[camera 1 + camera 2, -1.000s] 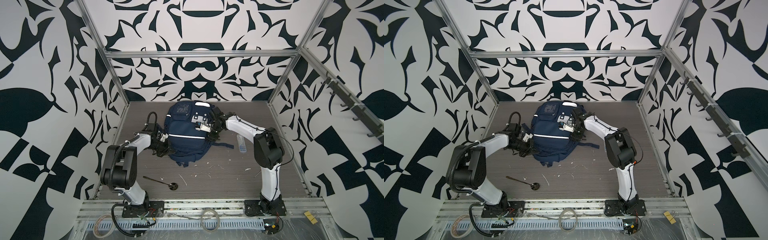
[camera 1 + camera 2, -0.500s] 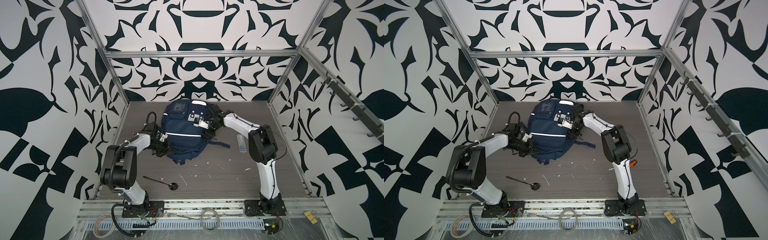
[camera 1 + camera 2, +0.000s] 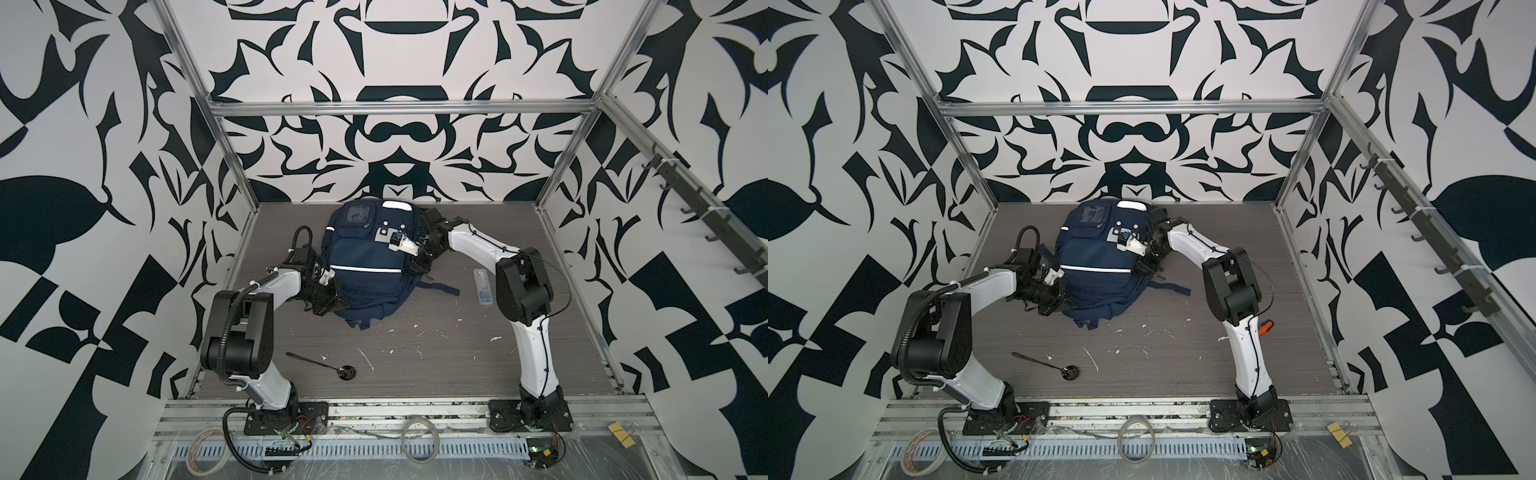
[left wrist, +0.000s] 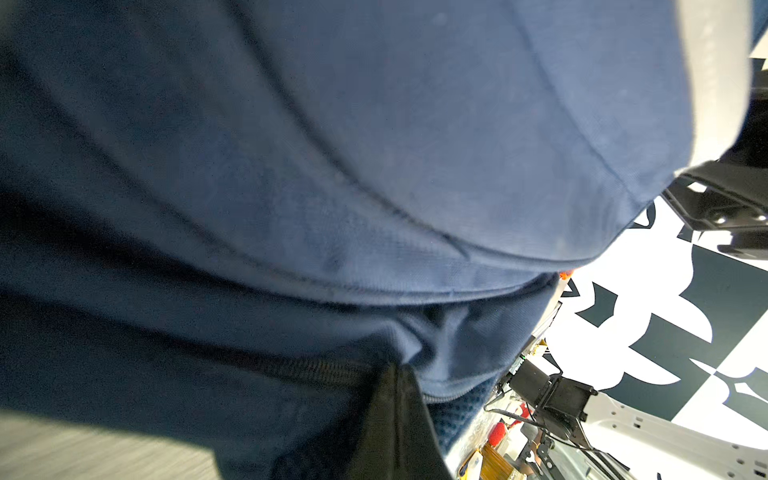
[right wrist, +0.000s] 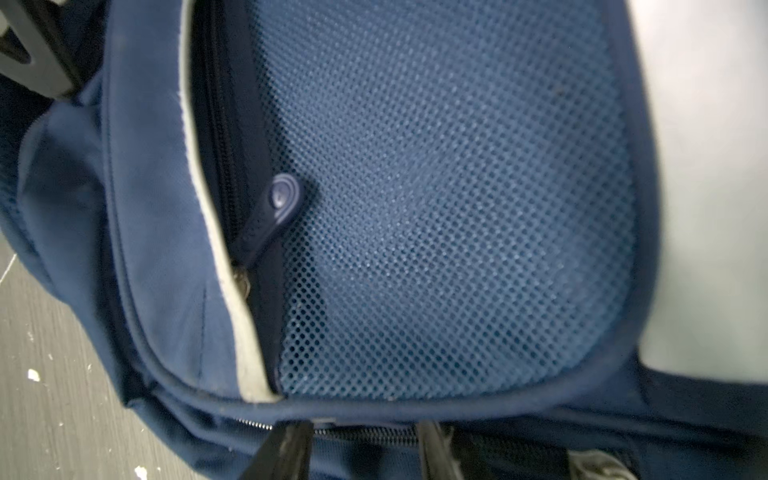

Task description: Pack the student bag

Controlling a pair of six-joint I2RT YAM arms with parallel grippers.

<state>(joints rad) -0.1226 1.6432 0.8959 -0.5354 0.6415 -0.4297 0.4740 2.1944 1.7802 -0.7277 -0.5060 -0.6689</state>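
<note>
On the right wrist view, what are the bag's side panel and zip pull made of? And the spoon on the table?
Side panel of the student bag: woven mesh fabric, blue and matte; its regular small holes show. Zip pull: likely moulded rubber or soft plastic, navy, faint sheen, smooth stem. Spoon: probably metal, dark, thin handle; too small to be sure.

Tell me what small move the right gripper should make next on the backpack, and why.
Probably close the right gripper on the zip seam. Its fingers stand apart astride that seam on the student bag's side, while the left gripper is shut on the opposite lower corner, steadying it.
</note>
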